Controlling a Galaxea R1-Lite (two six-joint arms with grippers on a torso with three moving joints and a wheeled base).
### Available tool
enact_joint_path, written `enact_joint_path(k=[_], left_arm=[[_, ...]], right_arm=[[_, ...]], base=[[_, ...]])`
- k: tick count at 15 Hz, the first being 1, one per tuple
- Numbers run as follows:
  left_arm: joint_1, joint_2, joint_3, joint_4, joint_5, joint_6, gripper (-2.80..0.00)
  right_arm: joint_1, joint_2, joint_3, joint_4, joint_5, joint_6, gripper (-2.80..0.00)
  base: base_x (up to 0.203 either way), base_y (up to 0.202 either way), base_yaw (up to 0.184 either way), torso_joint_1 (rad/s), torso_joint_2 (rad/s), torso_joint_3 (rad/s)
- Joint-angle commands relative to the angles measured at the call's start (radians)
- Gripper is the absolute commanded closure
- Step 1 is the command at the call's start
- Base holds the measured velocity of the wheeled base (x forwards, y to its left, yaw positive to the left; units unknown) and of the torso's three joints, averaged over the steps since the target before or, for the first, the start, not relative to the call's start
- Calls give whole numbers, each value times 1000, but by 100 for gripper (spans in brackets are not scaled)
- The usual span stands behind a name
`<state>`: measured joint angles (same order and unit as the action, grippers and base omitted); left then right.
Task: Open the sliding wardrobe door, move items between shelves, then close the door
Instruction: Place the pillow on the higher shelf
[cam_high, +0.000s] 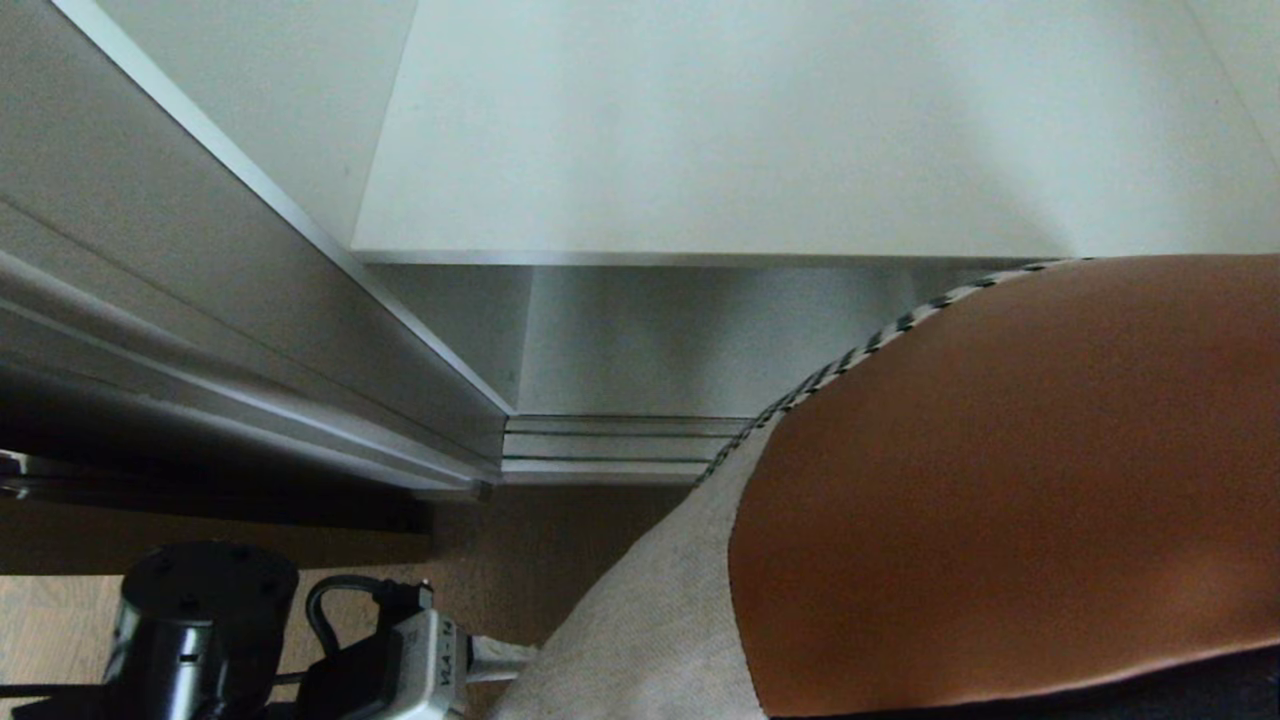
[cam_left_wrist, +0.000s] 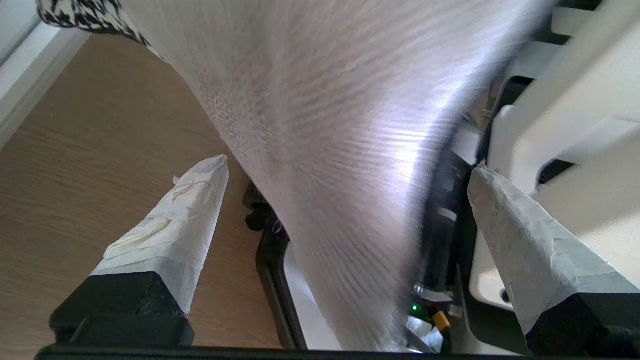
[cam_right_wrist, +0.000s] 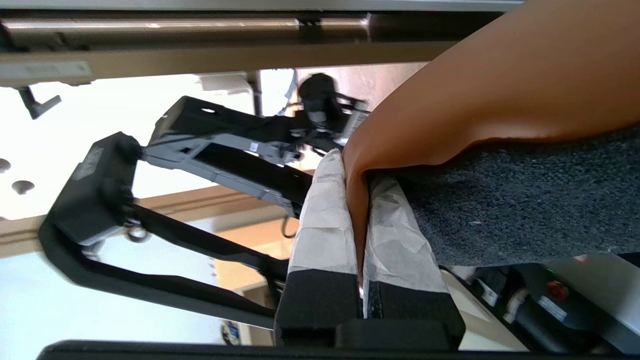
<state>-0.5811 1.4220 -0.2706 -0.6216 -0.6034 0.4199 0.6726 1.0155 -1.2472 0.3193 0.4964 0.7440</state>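
Right gripper (cam_right_wrist: 357, 200) fingers pinch the cushion (cam_high: 1000, 480) edge before the shelf (cam_high: 800, 150); left gripper (cam_left_wrist: 345, 175) fingers spread beneath; next, lift it on

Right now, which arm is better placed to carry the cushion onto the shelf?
The right. The right gripper is shut on the cushion, pinching its rust-brown edge, with the white shelf just ahead. The left gripper is open beneath the cream fabric, gripping nothing.
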Motion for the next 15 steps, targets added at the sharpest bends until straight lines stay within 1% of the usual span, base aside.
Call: enact_joint_path(k=[1, 3, 5, 7, 15], left_arm=[[0, 80, -11, -77, 9, -11, -280], [0, 97, -10, -155, 25, -51, -280], [0, 84, -18, -179, 42, -79, -280], [2, 45, -24, -206, 69, -91, -280], [-2, -12, -23, -201, 71, -105, -280]], right_arm=[[2, -8, -6, 3, 4, 8, 0], [2, -13, -5, 13, 4, 8, 0], [5, -17, -3, 26, 5, 8, 0], [5, -18, 2, 27, 7, 8, 0], [7, -17, 16, 29, 8, 8, 0]], base=[[0, 0, 0, 0, 0, 0], [0, 0, 0, 0, 0, 0], [0, 0, 0, 0, 0, 0], [0, 0, 0, 0, 0, 0], [0, 0, 0, 0, 0, 0]])
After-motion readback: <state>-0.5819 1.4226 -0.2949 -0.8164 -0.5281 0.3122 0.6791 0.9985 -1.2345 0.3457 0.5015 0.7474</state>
